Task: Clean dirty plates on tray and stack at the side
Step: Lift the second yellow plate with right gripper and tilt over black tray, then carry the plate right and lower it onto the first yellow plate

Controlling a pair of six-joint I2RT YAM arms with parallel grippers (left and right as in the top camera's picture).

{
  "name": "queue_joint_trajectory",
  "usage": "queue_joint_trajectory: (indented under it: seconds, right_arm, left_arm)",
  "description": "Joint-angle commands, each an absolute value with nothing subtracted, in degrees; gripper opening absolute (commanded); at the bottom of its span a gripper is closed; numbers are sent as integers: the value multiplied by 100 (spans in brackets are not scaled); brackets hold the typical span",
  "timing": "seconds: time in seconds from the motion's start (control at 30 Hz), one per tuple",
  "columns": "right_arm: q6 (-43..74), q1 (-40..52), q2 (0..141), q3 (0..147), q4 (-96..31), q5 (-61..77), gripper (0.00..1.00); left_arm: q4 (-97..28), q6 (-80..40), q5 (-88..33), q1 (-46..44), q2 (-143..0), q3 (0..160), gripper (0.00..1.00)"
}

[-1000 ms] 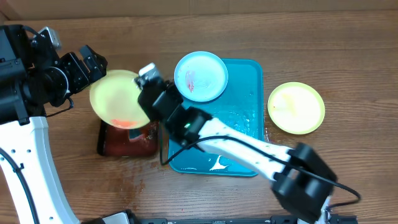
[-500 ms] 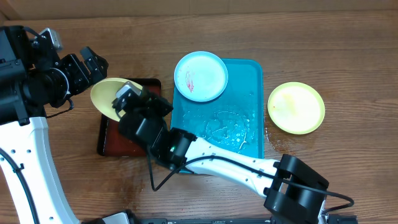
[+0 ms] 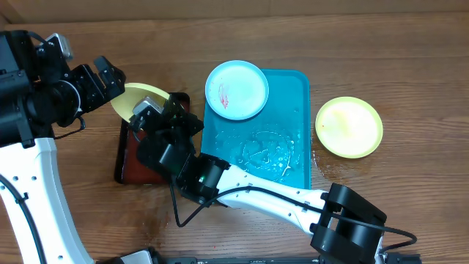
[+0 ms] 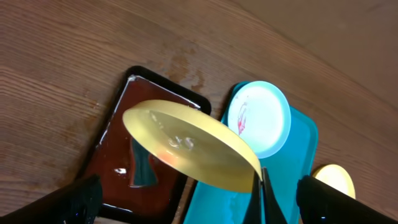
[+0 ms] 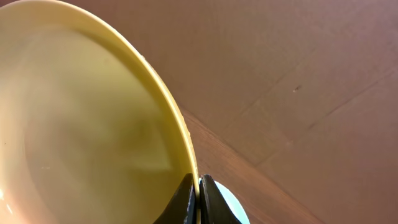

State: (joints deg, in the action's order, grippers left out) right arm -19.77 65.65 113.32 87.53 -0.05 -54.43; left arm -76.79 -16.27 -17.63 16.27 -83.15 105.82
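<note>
So the right tool (image 5: 198, 198) had its two fingers pinched together on the rim of a yellow-green plate (image 3: 139, 97), holding it tipped steeply up on edge. In the right wrist view the rim sat squarely between the fingers.

Directly below that tool and the plate was the reddish-brown tray (image 4: 118, 155), wet and shiny. From the left wrist view, the plate's face had water drops and an orange-red smudge near its lower edge.

The left tool (image 3: 113, 77) was just beside the plate's opposite rim, across from the right tool, with its fingers spread wide apart and gripping nothing.

Off to the right tool's side, the turquoise tray (image 3: 289, 95) lay on the worktop (image 3: 366, 59). A pale blue plate (image 3: 236, 89) sat on the tray corner nearest that tool, overhanging the rim a bit — red smear on its face. A second yellow-green plate (image 3: 349, 127) sat on the worktop beyond the turquoise tray, well apart from both tools.
</note>
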Motion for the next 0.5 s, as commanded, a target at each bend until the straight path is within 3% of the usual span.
queue_joint_trajectory:
  seconds: [0.0,0.2,0.23,0.3,0.47]
  right_arm:
    - [-1892,6484,11111,8838,84,-5599,4]
    - [137,5841,11026,8840,-797,-5249,3]
    - [569,5636,10951,8853,-1151,-4580,3]
    - [1608,4831,10608,8989,-2086,-1959,4]
    - [2418,3190,9828,9115,-2838,1271,4]
  left_arm:
    - [-7693,-1518,-1612,1664,-8248,10704,100]
    - [-7690,-1518,-1612,1662,-8248,10704,100]
    - [-7690,-1518,-1612,1662,-8248,10704,100]
    - [-7690,-1511,-1610,1662,-8248,10704,100]
    - [-7693,-1389,-1610,1662,-8248,10704,100]
